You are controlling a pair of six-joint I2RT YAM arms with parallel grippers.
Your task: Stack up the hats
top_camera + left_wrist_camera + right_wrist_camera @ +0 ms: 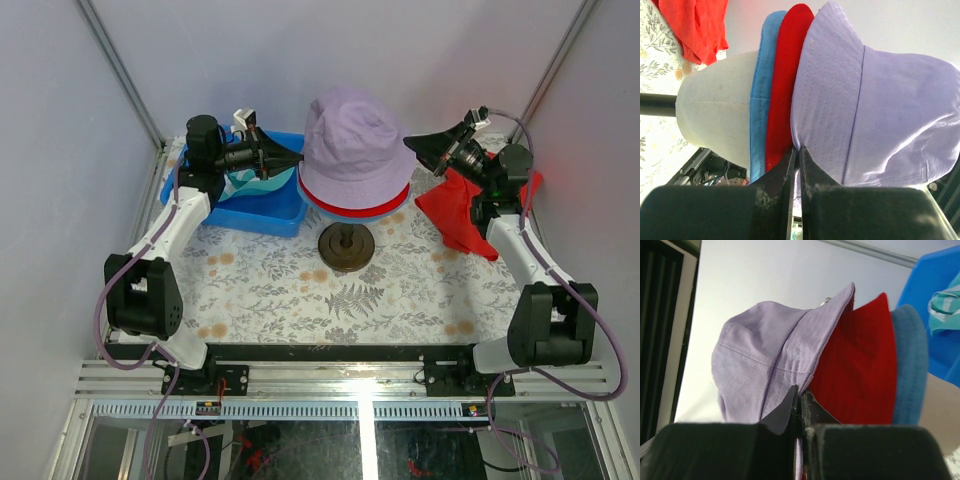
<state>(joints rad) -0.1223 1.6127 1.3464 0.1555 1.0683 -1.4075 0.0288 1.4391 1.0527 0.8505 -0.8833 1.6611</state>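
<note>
- A robot test cell in a lab: plain white panel walls [300, 50] set in slanted grey metal frame posts [118, 65].
- Ribbed silver aluminium rails [340, 388] carry black bolted arm mounts [225, 378].
- Loose purple cables [99, 315] trail beside a leaf-printed white tablecloth [290, 290].

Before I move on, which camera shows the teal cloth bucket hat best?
Top external: the teal cloth bucket hat lies in the blue plastic bin, partly under the left arm. Right wrist catches only a corner of it at the frame edge; left wrist misses it entirely.
</note>
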